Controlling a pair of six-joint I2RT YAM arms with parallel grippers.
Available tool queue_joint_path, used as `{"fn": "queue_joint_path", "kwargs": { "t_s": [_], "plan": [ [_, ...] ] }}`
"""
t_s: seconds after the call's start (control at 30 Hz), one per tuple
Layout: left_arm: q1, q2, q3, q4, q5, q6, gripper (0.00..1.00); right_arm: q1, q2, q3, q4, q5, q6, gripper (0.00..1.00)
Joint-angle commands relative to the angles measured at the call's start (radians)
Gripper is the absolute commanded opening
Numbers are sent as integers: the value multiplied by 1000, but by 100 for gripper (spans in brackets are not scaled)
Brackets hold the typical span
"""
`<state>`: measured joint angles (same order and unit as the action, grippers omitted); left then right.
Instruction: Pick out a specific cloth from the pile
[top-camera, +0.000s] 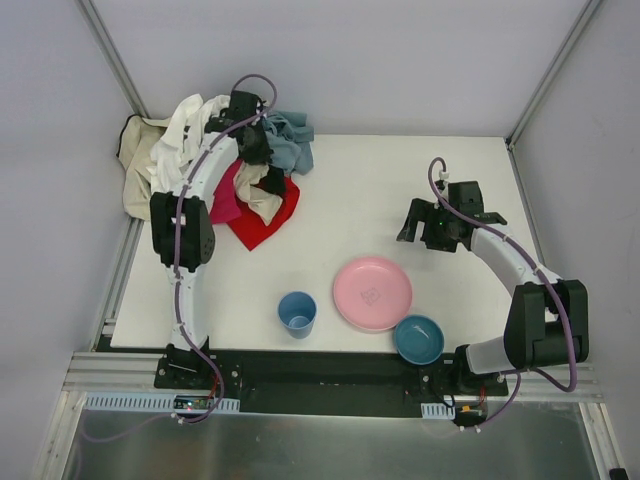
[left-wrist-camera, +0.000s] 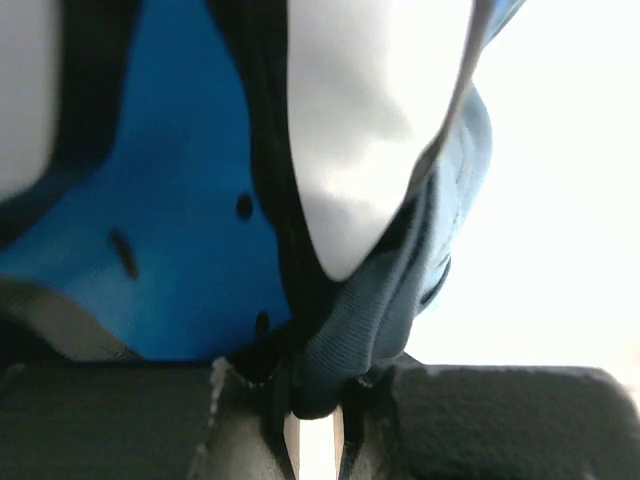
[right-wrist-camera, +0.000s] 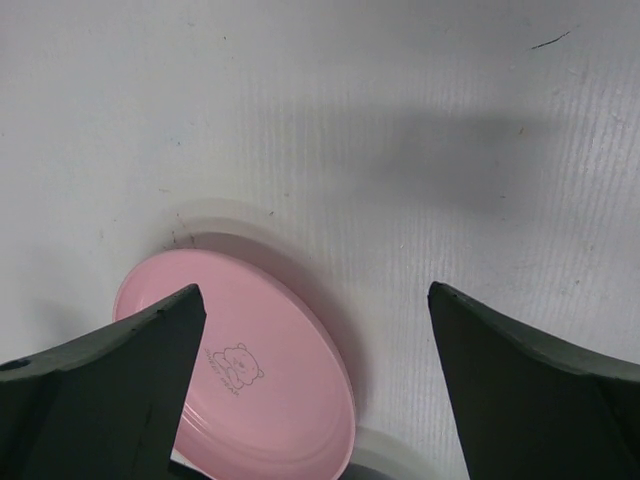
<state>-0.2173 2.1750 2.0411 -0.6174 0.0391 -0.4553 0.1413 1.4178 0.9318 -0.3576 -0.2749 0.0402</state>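
Note:
The cloth (top-camera: 266, 222) is bright red and lies flat on the table at the pile's near right edge, partly under a cream fold (top-camera: 262, 197) and the left arm. The pile (top-camera: 168, 150) of cream, white, black and magenta garments sits at the back left. My left gripper (top-camera: 250, 142) is down in the pile, above and behind the red cloth. In the left wrist view the left gripper (left-wrist-camera: 315, 400) is shut on a fold of grey-blue garment (left-wrist-camera: 365, 320), with bright blue (left-wrist-camera: 170, 250) and white fabric (left-wrist-camera: 360, 150) close around. My right gripper (top-camera: 425, 225) is open and empty, also in its wrist view (right-wrist-camera: 315, 290).
A grey-blue garment (top-camera: 292, 140) lies at the pile's right end. A magenta cloth (top-camera: 224, 198) lies beside the red one. A pink plate (top-camera: 372, 293) (right-wrist-camera: 250, 380), a blue cup (top-camera: 297, 313) and a blue bowl (top-camera: 418, 339) stand near the front edge.

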Motion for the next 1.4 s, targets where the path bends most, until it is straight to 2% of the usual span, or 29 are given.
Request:
{"fn": "queue_joint_path", "kwargs": {
  "t_s": [0.0, 0.17, 0.33, 0.43, 0.57, 0.73, 0.83, 1.0, 1.2, 1.37],
  "plan": [
    [76, -141, 149, 87, 111, -32, 0, 9, 0, 42, -20, -14, 0, 96],
    [157, -168, 246, 87, 124, -72, 0, 11, 7, 50, -18, -17, 0, 96],
    [210, -201, 301, 88, 44, -19, 0, 11, 7, 53, -21, -17, -2, 96],
    [256, -231, 289, 87, -33, 55, 0, 11, 7, 50, -23, -17, 0, 96],
    [262, -254, 255, 87, -244, 176, 0, 14, 13, 48, -20, -17, 0, 96],
    [262, -224, 205, 87, -448, 308, 0, 15, 21, 53, -20, -18, -2, 96],
    [263, -186, 173, 81, -510, 357, 0, 17, 23, 58, -21, -18, -2, 96],
    [263, -129, 99, 44, -533, 348, 0, 23, 32, 65, -24, -18, 3, 96],
    [262, -60, 5, -11, -466, 279, 0, 30, 40, 75, -26, -20, 4, 96],
    [265, 11, -10, -85, -385, 210, 0, 40, 49, 87, -32, -21, 6, 96]
  ]
}}
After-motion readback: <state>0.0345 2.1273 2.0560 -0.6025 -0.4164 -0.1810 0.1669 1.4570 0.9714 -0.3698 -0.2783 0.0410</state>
